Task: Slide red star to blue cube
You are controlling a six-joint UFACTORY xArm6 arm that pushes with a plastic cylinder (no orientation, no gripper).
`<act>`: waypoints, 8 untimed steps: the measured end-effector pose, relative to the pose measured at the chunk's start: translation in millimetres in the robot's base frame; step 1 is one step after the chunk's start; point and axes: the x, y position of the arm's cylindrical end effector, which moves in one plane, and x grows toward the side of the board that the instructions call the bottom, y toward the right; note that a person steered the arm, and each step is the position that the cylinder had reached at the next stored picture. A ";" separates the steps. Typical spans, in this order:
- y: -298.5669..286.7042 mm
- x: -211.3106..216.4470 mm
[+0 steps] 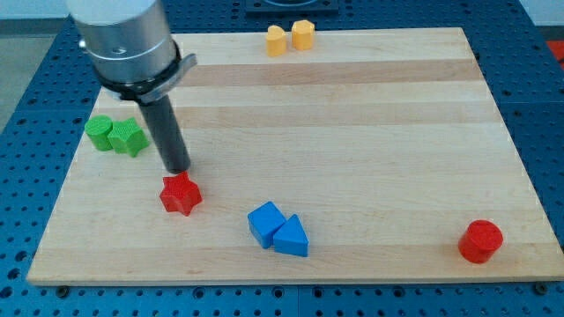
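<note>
The red star (181,195) lies on the wooden board (352,150), left of centre near the view's bottom. The blue cube (265,223) sits to its right and slightly lower, touching a blue triangular block (291,237). My tip (179,169) is just above the red star, at its upper edge, close to touching it. The rod rises from there toward the view's upper left.
A green cylinder (99,132) and a green star-like block (129,137) sit together at the left edge. Two yellow blocks (277,40) (303,34) stand at the top edge. A red cylinder (480,241) is at the bottom right corner.
</note>
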 end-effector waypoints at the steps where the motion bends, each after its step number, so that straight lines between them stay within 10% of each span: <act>1: -21.4 11.3; 8: 32.9 78.9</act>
